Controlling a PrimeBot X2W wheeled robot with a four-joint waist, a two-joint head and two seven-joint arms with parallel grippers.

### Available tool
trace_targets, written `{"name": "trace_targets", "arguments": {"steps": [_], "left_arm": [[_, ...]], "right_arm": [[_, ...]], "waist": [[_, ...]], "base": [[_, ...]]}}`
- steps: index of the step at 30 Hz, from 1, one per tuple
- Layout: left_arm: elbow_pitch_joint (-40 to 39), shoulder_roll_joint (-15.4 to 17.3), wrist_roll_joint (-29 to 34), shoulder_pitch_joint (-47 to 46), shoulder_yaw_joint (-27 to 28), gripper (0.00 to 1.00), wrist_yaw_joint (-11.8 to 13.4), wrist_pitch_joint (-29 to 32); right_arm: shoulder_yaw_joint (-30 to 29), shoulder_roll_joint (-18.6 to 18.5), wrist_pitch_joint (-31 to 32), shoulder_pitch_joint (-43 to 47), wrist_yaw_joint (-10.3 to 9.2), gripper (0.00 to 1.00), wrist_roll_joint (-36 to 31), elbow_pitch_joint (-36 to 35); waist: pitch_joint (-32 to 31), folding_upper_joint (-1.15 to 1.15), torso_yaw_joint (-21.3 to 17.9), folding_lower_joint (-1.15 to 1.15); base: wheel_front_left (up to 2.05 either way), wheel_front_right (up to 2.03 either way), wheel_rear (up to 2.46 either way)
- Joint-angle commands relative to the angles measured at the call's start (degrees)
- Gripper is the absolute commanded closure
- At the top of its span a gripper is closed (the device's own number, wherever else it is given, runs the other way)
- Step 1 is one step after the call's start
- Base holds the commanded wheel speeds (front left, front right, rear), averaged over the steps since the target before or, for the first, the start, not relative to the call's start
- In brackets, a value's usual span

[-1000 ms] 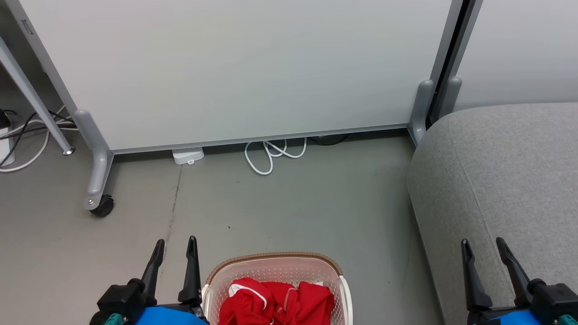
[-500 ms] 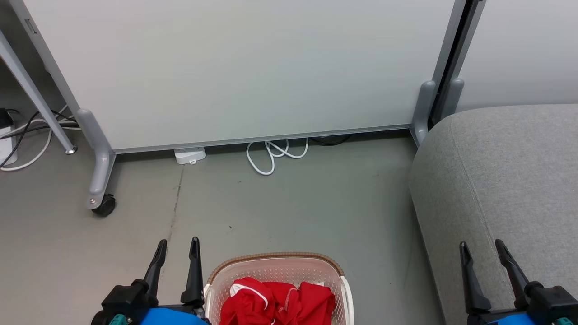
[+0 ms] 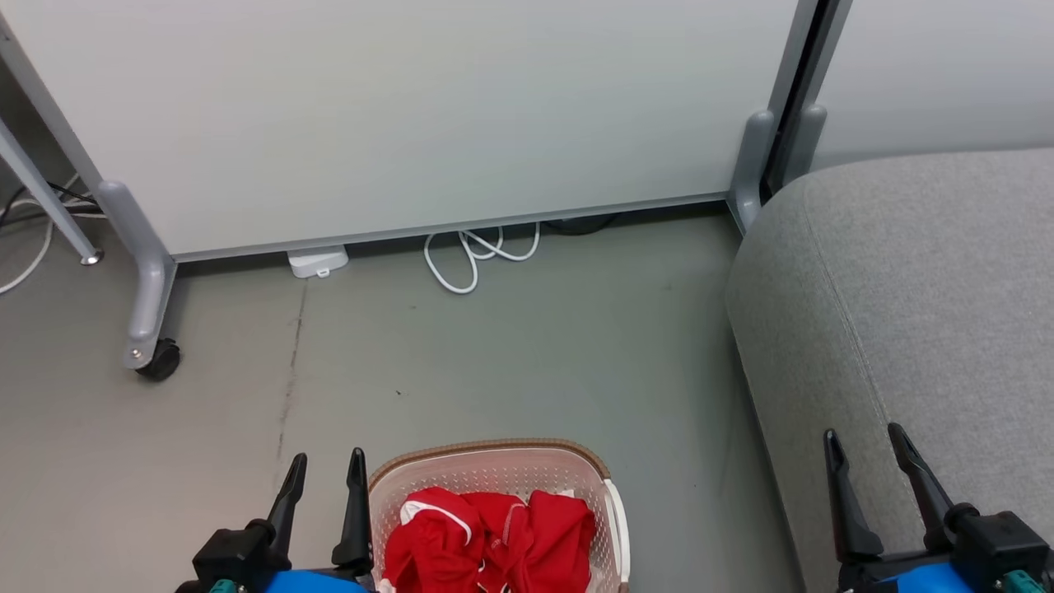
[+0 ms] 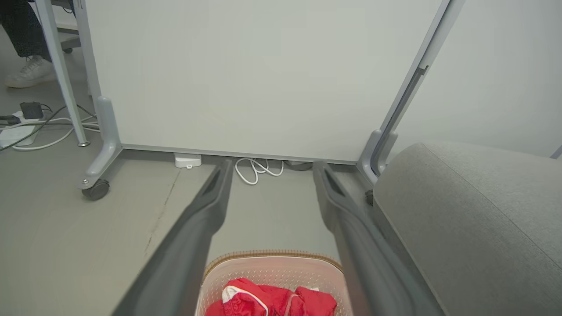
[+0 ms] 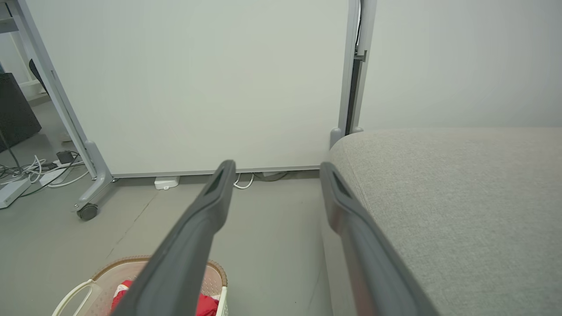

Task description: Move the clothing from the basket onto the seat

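Head view: left hand (image 3: 328, 455) and right hand (image 3: 863, 431) spread, empty; clothing (image 3: 490, 539) bunched in the basket (image 3: 494, 447). Left wrist view: a shallow pinch might lift only 1 garment. Right wrist view: the seat (image 5: 461, 197), rounded at its edge, could shed cloth.

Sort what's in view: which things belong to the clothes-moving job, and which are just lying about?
Job in hand:
clothing, red, bunched in the basket
basket, on the floor
seat, grey, bare
left gripper and right gripper, both open

Just lying about:
white cable loop
white adapter box
wheeled partition
power strip with cords
a person's shoe
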Motion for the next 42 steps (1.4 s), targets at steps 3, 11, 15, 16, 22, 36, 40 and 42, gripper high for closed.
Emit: {"name": "trace_targets", "arguments": {"steps": [3,11,15,16,22,36,40,42], "left_arm": [[3.4,0.1,0.2,-2.2,0.0,0.0,0.4,-0.1],[14.4,0.5,-0.1,-9.3,-0.4,0.0,0.7,1.9],[19.1,0.6,0.2,-12.3,-0.6,0.0,1.3,2.8],[20.4,0.6,0.3,-13.3,-0.7,0.0,1.7,3.0],[27.2,1.3,1.2,-19.9,-0.9,0.0,3.7,3.1],[36.7,4.9,2.0,-31.5,-0.6,0.0,7.4,4.4],[38.1,6.2,1.5,-33.4,0.4,0.0,9.2,4.8],[38.4,6.6,1.1,-34.3,0.9,0.0,10.2,4.9]], "right_arm": [[0.7,-0.3,-0.6,-2.1,0.13,0.0,0.5,-0.7],[2.4,-0.2,-1.6,-6.2,0.11,0.0,1.9,-0.9],[3.1,-0.2,-1.8,-7.1,0.08,0.0,2.8,-0.4],[3.2,-0.2,-1.9,-7.6,0.08,0.0,2.9,-0.3],[4.2,-0.2,-2.1,-10.0,0.08,0.0,4.8,-2.2],[8.3,-0.2,-2.1,-12.2,0.08,0.0,10.8,-6.9],[9.4,-0.2,-2.1,-12.8,0.08,0.0,12.3,-7.5],[10.0,-0.2,-2.1,-13.1,0.08,0.0,12.9,-7.6]], "waist": [[5.1,0.0,-3.6,0.0],[15.9,0.0,-8.9,0.0],[19.2,0.0,-10.4,0.0],[20.3,0.0,-10.7,0.0],[27.4,0.0,-13.1,0.0],[41.7,0.0,-17.6,0.0],[44.3,0.0,-19.0,0.0],[45.3,0.0,-19.5,0.0]], "base": [[0.0,0.0,0.0],[0.0,0.0,0.0],[0.0,0.0,0.0],[0.0,0.0,0.0],[0.0,0.0,0.0],[0.0,0.0,0.0],[0.0,0.0,0.0],[0.0,0.0,0.0]]}}
